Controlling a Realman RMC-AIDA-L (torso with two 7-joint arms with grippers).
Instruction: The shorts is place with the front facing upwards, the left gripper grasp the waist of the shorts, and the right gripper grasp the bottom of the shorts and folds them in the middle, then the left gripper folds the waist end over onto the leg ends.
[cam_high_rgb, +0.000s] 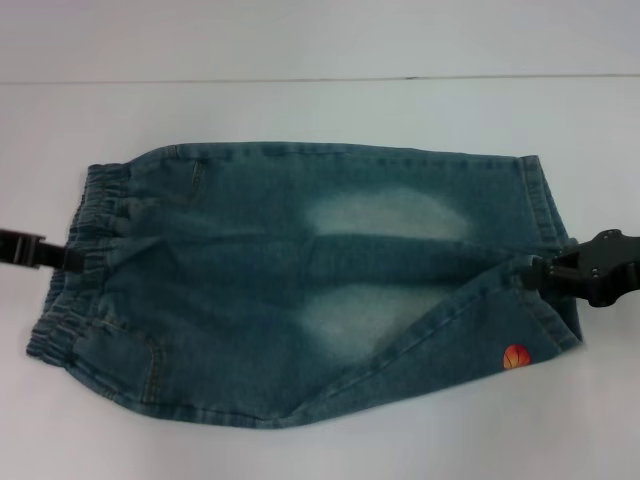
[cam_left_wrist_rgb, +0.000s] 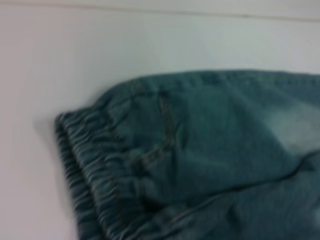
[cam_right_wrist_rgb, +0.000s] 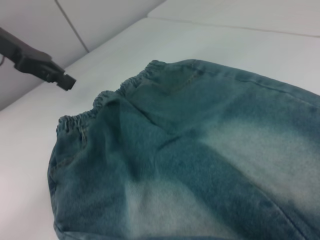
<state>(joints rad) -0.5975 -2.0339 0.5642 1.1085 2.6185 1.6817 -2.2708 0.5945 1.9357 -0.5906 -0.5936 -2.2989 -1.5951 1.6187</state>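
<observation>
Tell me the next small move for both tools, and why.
Probably open the left and keep the right closed: the left tool sits at the waistband and the right tool at the leg hems, and the shorts have a corner folded over near the right tool.

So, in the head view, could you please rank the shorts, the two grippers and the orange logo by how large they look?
Largest to smallest as they appear:
1. shorts, by far
2. right gripper, then left gripper: both are cut off by the frame edges, but the right one looks larger
3. orange logo, smallest
</observation>
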